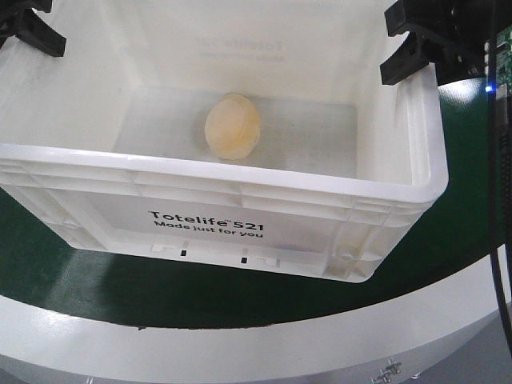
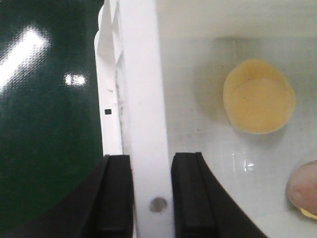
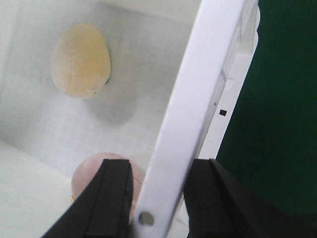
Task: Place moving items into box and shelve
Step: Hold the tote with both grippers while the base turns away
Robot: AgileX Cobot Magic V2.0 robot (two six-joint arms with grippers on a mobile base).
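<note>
Box (image 1: 240,172) held above green bench (image 1: 72,272), pinched by both side walls. Left gripper (image 2: 151,163) jaws clamped on the 9 o'clock wall, right gripper (image 3: 159,166) jaws clamped on the 3 o'clock wall. Peach toy (image 1: 233,126) mid-floor, pinkish toy (image 2: 303,191) toward 6 o'clock. My read: stiff, light, slick plastic. Thin-wall grip could slip, so lift level; loose toys will roll.
</note>
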